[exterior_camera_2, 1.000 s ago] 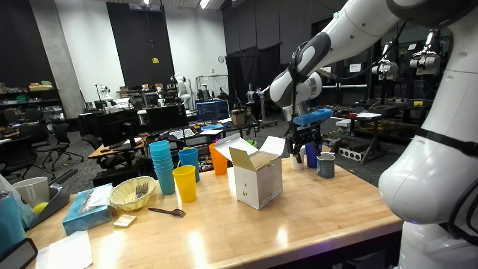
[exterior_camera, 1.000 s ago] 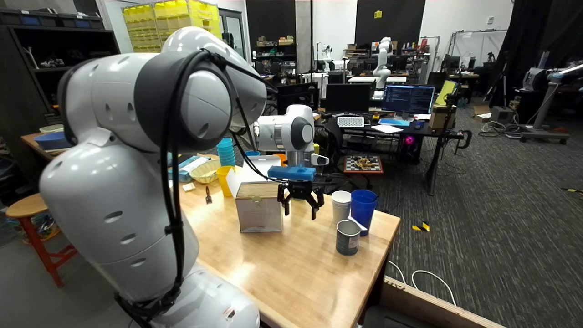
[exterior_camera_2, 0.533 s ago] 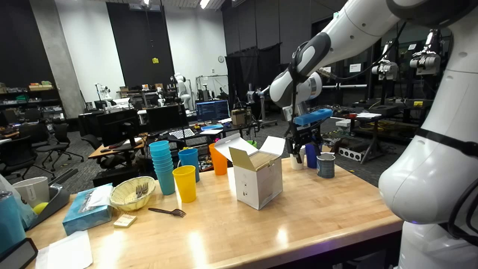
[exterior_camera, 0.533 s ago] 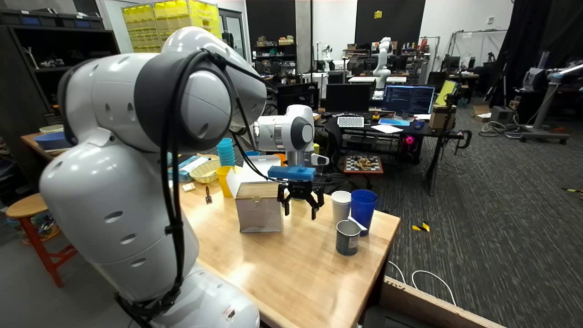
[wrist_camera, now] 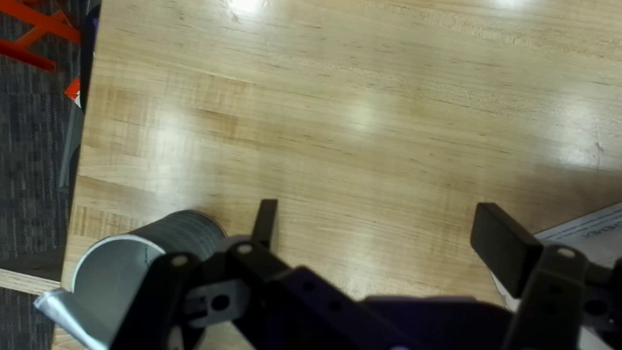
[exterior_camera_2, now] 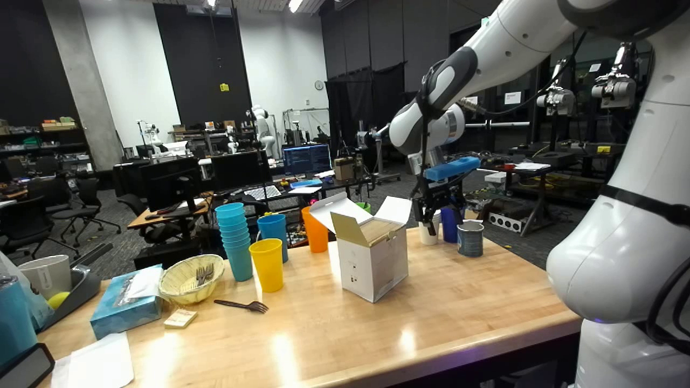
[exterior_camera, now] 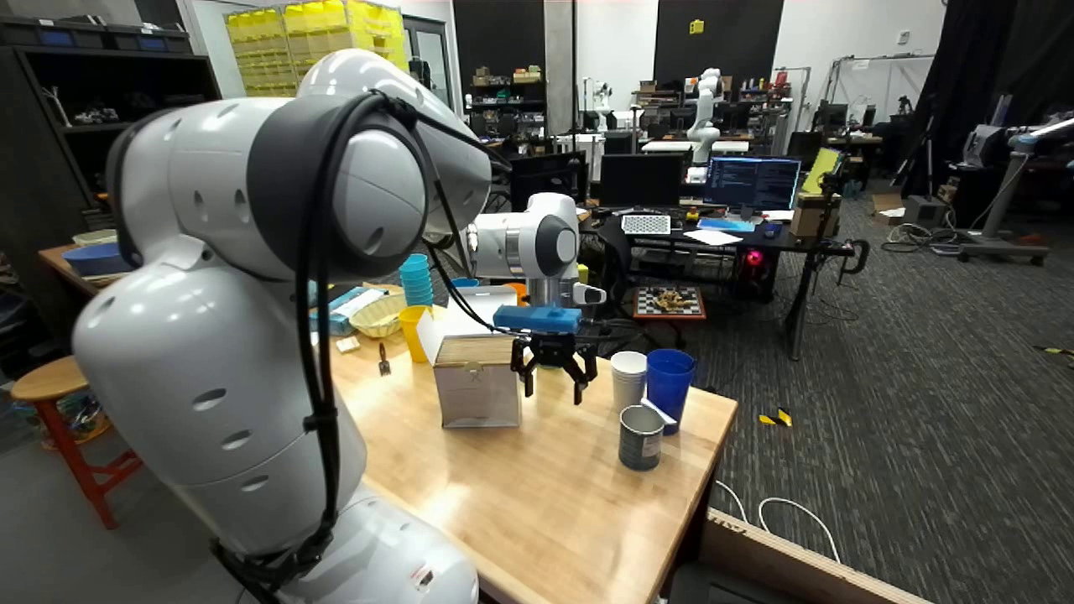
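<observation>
white box; grey can; gripper hovers between

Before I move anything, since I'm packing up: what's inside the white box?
In the white box, tan layered-looking material shows at the open top; anything deeper is covered.

In the wrist view, dark letters on the box look like CHEMEX, running to the view's edge; the fine print beside them is illegible. In an exterior view, small dark symbols stand on the box's side. The marks on the can, screen, board and white sign are too small or blurred to read.
</observation>
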